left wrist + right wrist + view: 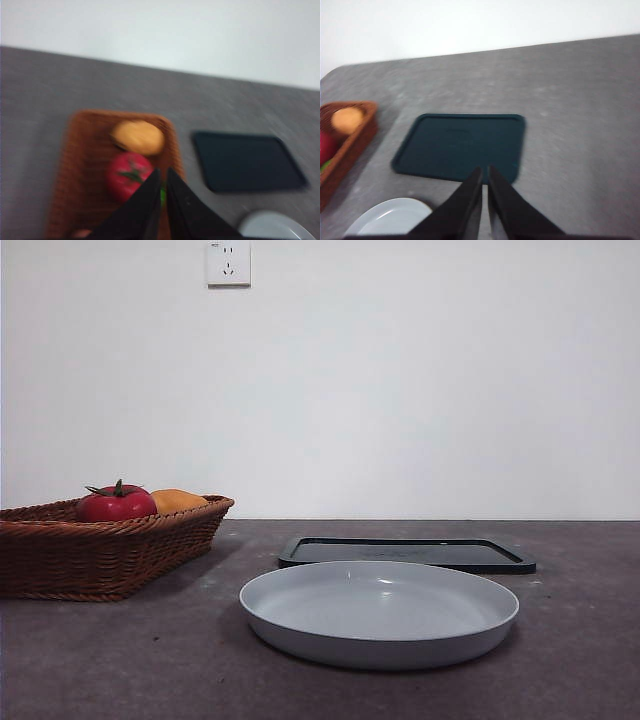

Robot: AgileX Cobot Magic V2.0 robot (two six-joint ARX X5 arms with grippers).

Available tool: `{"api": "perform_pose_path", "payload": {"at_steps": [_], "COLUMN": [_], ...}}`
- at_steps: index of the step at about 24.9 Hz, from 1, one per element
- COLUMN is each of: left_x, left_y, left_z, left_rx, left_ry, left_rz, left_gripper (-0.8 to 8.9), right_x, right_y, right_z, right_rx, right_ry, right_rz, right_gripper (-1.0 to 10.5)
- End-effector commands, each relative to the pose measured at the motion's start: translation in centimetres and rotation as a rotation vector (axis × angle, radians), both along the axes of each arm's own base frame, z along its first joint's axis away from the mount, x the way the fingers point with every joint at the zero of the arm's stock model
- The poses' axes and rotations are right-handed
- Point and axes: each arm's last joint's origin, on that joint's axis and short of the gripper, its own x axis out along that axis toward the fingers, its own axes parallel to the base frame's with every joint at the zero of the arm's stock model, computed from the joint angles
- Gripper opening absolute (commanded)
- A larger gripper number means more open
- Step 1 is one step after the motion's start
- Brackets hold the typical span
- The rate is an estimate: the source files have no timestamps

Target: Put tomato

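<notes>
**Tomato waits in the basket, both arms up high**

The tomato (pixel 116 504) sits in the wicker basket (pixel 60 550) at the left of the table (pixel 120 660), its green stem upward, touching or all but touching the orange-yellow fruit (pixel 176 500) that lies just behind it on the far side. Something small and bright green shows beside the tomato in the left wrist view, too blurred to name.

To the right of the basket, nearer the front, a shallow grey plate (pixel 300 640) stands bare. Behind it lies a flat dark tray (pixel 500 558), also with nothing on it. A wall socket (pixel 227 262) is high on the white wall.

Neither arm shows from the low front camera. The left gripper (pixel 161 175) hangs above the basket, well clear of the tomato, with its jaws drawn together to a thin slit. The right gripper (pixel 484 172) hovers high, well short of the tray, jaws likewise nearly touching. Neither holds anything.

The pick has not begun, as I judge it. The left arm looks the likelier one for the job, and its jaws must spread wide before it goes down, or the tips will strike the top of the fruit. The skin is glossy and round, so a shallow or off-centre pinch may let it squirt sideways. The neighbouring fruit crowds one side, and a jaw could push it or catch on the basket's wall. Where it should be set, plate or tray, the task does not say.
</notes>
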Motion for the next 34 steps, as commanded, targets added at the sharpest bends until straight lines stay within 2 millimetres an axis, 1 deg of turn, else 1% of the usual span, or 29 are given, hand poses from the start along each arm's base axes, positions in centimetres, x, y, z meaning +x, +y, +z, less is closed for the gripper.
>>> {"api": "perform_pose_path", "payload": {"at_steps": [1,5,10,12,13,14,15,17,19,20,21,22,23,30,34], "left_x": [1.5,3.4,5.0,5.4,5.6,5.7,5.8,5.9,5.9,5.9,5.9,5.9,5.9,6.0,6.9], "left_y": [-0.4,-1.0,-1.2,-1.2,-1.2,-1.2,-1.2,-1.2,-1.2,-1.2,-1.2,-1.2,-1.2,-1.2,-1.2], "left_z": [0.7,0.1,-1.2,-1.6,-1.7,-1.8,-1.9,-2.0,-2.0,-1.9,-1.9,-1.9,-1.9,-1.9,-2.8], "left_rx": [0.019,0.025,0.026,0.025,0.025,0.025,0.025,0.025,0.025,0.025,0.025,0.023,0.021,0.015,0.029], "left_ry": [0.03,0.114,0.178,0.196,0.204,0.21,0.213,0.217,0.214,0.212,0.208,0.207,0.205,0.208,0.273], "left_rz": [-0.088,-0.134,-0.142,-0.142,-0.142,-0.143,-0.143,-0.143,-0.143,-0.143,-0.142,-0.141,-0.141,-0.136,-0.112], "left_gripper": [0.18,0.19,0.21,0.4,0.66,1.26,1.98,3.98,6.11,6.71,7.08,7.24,7.22,7.2,7.19], "right_x": [1.5,3.0,3.8,3.8,3.8,3.8,3.7,3.7,3.7,3.7,3.7,3.7,3.7,3.7,3.7], "right_y": [0.2,0.2,0.2,0.2,0.2,0.2,0.2,0.2,0.3,0.3,0.3,0.3,0.3,0.3,0.3], "right_z": [1.0,1.0,0.5,0.5,0.5,0.5,0.5,0.5,0.5,0.5,0.5,0.5,0.5,0.5,0.5], "right_rx": [-0.034,-0.061,-0.085,-0.088,-0.094,-0.098,-0.098,-0.096,-0.09,-0.087,-0.087,-0.088,-0.087,-0.088,-0.088], "right_ry": [-0.011,-0.002,0.015,0.013,0.01,0.007,0.006,0.007,0.006,0.006,0.006,0.006,0.006,0.005,0.005], "right_rz": [0.099,0.159,0.165,0.167,0.17,0.172,0.174,0.177,0.185,0.188,0.188,0.188,0.187,0.188,0.188], "right_gripper": [0.1,0.1,0.1,0.1,0.1,0.3,0.6,2.3,5.0,6.1,7.1,7.5,7.6,7.6,7.6]}}
